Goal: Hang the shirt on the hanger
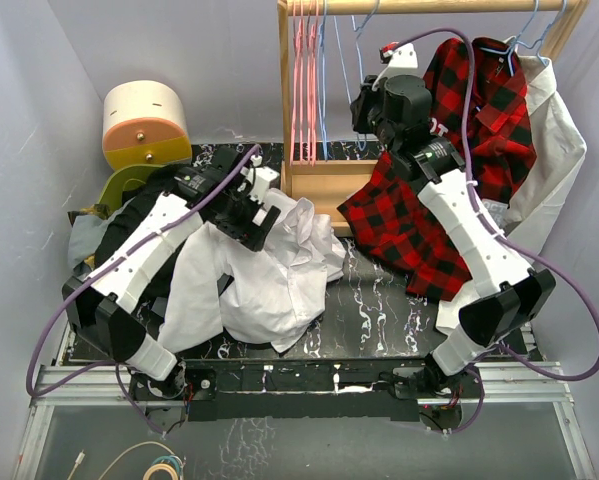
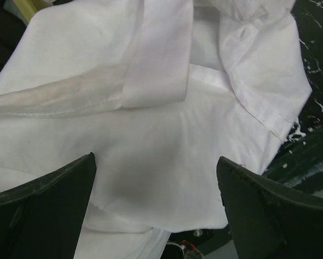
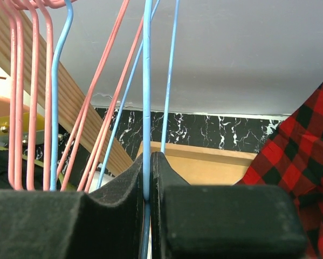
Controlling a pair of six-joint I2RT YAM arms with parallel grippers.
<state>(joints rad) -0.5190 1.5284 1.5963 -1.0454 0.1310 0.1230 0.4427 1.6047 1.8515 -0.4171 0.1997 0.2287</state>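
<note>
Shirt (image 1: 269, 280) on the table (image 1: 379, 320), folks: a white crumpled heap lying left of centre on the black marbled top, with one part trailing toward the near left. Over it hangs the left gripper (image 1: 264, 215), jaws spread wide and nothing between them. In its wrist view the two dark fingers (image 2: 48, 205) frame the white cloth (image 2: 177, 178), with a folded band and a stitched hem showing. Whether the tips touch the fabric, I cannot tell. Now over to the far side, right of centre, where the right gripper (image 1: 364, 110) is up at the wooden rack (image 1: 429, 8). Its jaws are clenched on the hanger (image 3: 146, 81), the thin light blue wire running upright between the black pads (image 3: 118, 205). The gripper (image 3: 148, 162) pinches it tight, with a second blue strand just to the right. Pink hangers (image 3: 26, 81) dangle in a bunch to the left, on the same rail (image 1: 304, 80). A red-and-black plaid shirt (image 1: 409, 230) hangs to the right of the gripper, draping down behind the right arm onto the table.
</note>
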